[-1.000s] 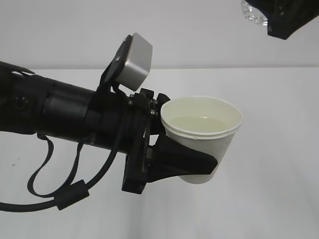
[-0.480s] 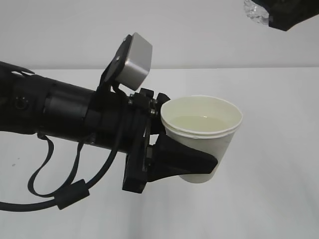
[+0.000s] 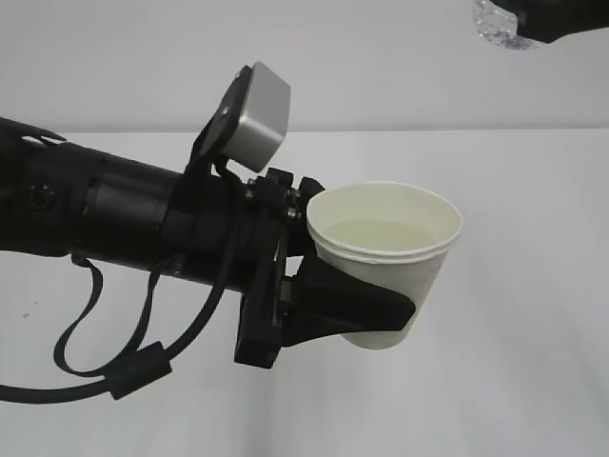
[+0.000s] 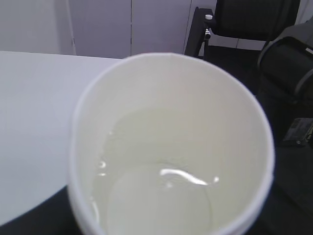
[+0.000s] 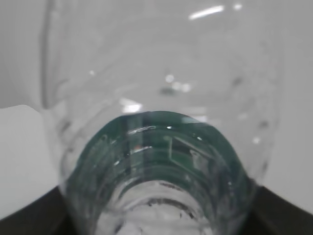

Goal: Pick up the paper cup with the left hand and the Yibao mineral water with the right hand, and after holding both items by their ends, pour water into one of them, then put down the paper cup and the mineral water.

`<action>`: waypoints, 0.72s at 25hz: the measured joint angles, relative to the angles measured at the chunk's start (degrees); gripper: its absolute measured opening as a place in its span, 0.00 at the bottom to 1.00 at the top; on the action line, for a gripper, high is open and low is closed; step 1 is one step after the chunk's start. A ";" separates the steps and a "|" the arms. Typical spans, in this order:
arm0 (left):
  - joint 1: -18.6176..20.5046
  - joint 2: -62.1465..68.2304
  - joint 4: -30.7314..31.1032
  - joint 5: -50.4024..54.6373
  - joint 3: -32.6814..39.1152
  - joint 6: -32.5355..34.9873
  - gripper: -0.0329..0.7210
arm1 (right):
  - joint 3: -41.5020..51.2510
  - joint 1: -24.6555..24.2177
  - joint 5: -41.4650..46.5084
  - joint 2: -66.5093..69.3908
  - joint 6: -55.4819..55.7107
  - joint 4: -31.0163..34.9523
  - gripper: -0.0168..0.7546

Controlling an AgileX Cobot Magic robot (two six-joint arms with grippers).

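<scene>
The paper cup (image 3: 390, 257) is white-cream with a rolled rim and holds some water. My left gripper (image 3: 366, 309) is shut on its lower body and holds it upright above the white table (image 3: 533, 286). The left wrist view looks down into the cup (image 4: 171, 147) and its water. The Yibao mineral water (image 3: 495, 24) shows only as a clear ribbed end at the top right, held by my right gripper (image 3: 561, 14), mostly out of frame. In the right wrist view the bottle (image 5: 161, 147) with its green label fills the frame between the jaws.
A grey camera module (image 3: 257, 114) sits on the left arm, with black cables (image 3: 114, 371) hanging below. In the left wrist view, black chairs (image 4: 254, 29) stand beyond the table's edge at the right.
The right gripper with the bottle has turned a little and drifted slightly right, still nearly out of the top of the exterior view. The left arm and cup have stayed still.
</scene>
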 joint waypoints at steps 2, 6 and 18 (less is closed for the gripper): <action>0.00 0.00 0.00 0.13 0.00 0.00 0.63 | 0.00 0.00 0.42 0.00 0.52 0.52 0.63; 0.00 0.00 0.00 0.48 0.00 0.00 0.63 | 0.00 0.00 1.07 0.00 2.00 1.36 0.64; 0.00 0.00 -0.09 1.65 0.00 0.00 0.63 | 0.00 0.00 2.93 0.00 3.36 3.14 0.63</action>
